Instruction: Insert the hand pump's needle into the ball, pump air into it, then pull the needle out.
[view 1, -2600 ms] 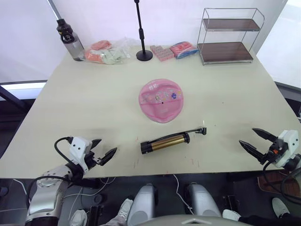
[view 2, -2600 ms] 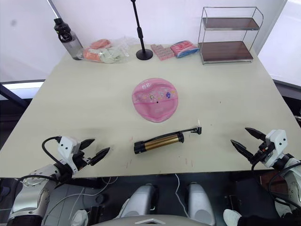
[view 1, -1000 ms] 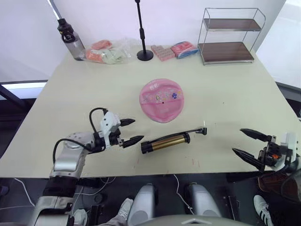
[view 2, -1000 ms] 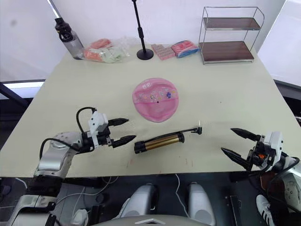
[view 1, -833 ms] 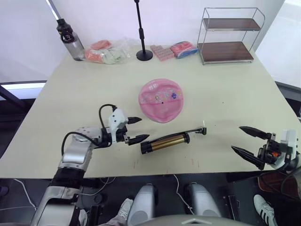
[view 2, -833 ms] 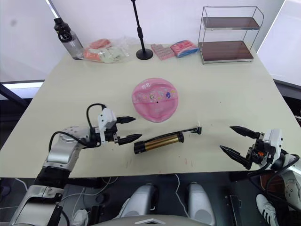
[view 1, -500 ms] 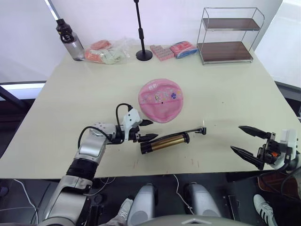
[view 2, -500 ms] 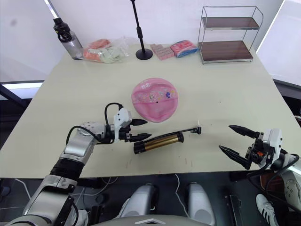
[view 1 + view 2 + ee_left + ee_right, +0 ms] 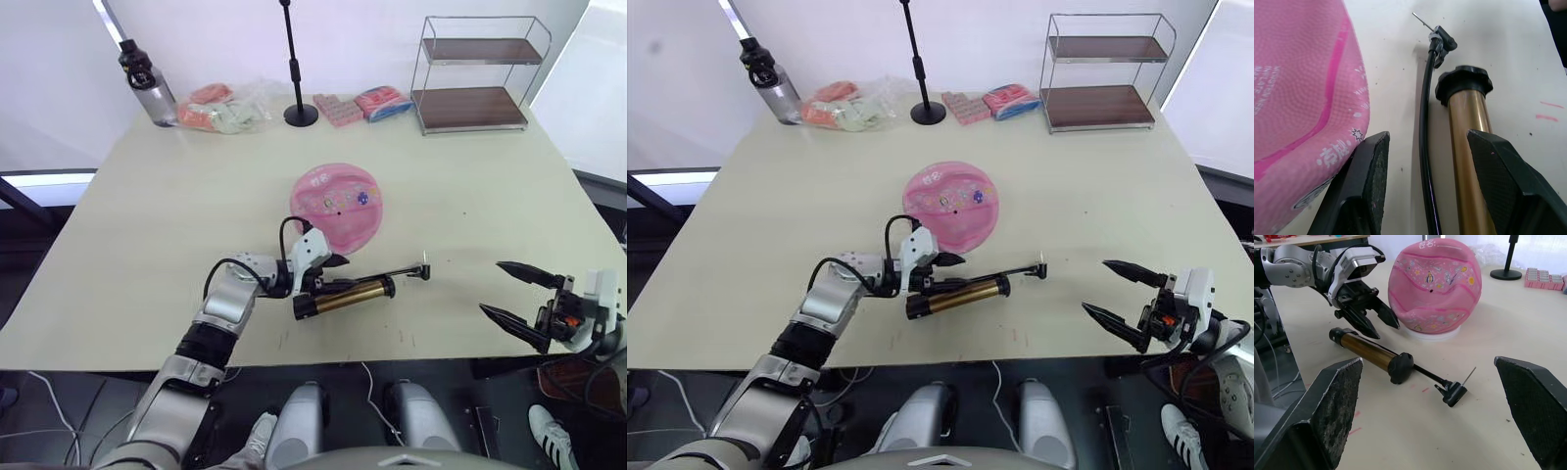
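Your left gripper (image 9: 327, 275) is spread open over the handle end of the hand pump (image 9: 343, 296), one finger on the ball side and the other across the gold barrel, nothing clamped yet. From the left wrist view the barrel runs straight ahead between those fingers (image 9: 1370, 169), so the pump's long axis lines up with the gripper's reach rather than across it. You will likely need to close on the barrel, or turn the wrist first, before it will hold firmly.

The pump lies flat on the tabletop (image 9: 147, 215), its thin hose trailing toward your right and ending in the needle (image 9: 424, 258), which points up and away from the ball (image 9: 336, 208). The ball sits just beyond the pump, slumped and part deflated, with its black valve dot facing up.

Your right gripper (image 9: 515, 291) is wide open and holding nothing, well apart at the tabletop's near right edge. It is the nearer one to the needle end.
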{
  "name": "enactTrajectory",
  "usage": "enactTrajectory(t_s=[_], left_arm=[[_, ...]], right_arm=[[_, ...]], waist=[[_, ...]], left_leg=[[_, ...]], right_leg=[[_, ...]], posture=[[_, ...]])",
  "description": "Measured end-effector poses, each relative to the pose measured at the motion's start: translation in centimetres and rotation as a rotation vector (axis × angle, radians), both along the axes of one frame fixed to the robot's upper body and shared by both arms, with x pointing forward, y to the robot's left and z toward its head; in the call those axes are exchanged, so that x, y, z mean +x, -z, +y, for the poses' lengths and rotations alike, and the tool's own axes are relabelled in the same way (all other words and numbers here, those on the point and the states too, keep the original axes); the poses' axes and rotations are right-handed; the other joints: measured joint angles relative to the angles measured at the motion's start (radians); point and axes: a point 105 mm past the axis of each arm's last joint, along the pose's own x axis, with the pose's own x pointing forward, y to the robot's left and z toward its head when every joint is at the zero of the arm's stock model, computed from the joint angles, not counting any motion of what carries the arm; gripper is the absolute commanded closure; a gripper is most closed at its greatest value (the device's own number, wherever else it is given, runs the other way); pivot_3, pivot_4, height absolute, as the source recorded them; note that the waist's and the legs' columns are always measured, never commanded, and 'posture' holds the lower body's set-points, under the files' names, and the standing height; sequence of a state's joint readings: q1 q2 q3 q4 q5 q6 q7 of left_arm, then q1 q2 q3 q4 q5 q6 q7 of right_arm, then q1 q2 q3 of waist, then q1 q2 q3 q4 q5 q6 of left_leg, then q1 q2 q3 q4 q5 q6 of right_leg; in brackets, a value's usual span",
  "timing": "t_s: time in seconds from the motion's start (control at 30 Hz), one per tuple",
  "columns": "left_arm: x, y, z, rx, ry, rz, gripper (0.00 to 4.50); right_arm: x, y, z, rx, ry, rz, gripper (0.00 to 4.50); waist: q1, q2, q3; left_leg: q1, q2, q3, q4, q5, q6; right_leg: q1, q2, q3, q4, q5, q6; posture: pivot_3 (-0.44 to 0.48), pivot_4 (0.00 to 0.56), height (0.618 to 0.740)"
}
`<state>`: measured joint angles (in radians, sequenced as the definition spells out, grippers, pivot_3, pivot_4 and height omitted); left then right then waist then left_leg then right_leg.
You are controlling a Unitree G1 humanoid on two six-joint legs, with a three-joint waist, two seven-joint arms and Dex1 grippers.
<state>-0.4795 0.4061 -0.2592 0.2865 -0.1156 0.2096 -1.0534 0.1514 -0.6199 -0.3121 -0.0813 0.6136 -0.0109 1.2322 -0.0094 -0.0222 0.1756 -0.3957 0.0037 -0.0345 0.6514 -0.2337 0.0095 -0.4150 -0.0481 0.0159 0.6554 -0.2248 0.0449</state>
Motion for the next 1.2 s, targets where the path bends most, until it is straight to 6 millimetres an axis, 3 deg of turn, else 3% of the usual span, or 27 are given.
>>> enactTrajectory(t_s=[0.4, 0.67, 1.2], left_arm=[[0.7, 0.9, -1.9, 0.04, -0.021, -0.019, 1.78], [0.3, 3.0, -2.8, 0.093, -0.03, 0.06, 1.78], [-0.1, 3.3, -4.7, 0.09, -0.001, 0.043, 1.78]], right_arm=[[-0.1, 0.3, 0.0, -0.01, 0.013, -0.003, 0.0], [-0.2, 0.4, 0.1, -0.006, 0.016, -0.014, 0.0], [-0.4, 0.9, -0.2, -0.018, 0.018, 0.003, 0.0]], waist=[[0.002, 0.0, 0.0], [-0.001, 0.0, 0.0], [0.008, 0.0, 0.0]], left_leg=[[0.001, -0.001, 0.0, 0.001, 0.0, 0.0], [0.001, -0.001, -0.001, 0.001, 0.0, 0.0], [0.001, -0.001, -0.001, 0.001, 0.0, 0.0]], right_leg=[[0.001, 0.0, 0.0, 0.001, 0.0, 0.0], [0.001, 0.0, 0.0, 0.001, 0.0, 0.0], [0.002, 0.0, 0.0, 0.001, 0.0, 0.0]], posture=[[0.0, 0.15, 0.74], [0.0, 0.15, 0.74], [0.0, 0.15, 0.74]])
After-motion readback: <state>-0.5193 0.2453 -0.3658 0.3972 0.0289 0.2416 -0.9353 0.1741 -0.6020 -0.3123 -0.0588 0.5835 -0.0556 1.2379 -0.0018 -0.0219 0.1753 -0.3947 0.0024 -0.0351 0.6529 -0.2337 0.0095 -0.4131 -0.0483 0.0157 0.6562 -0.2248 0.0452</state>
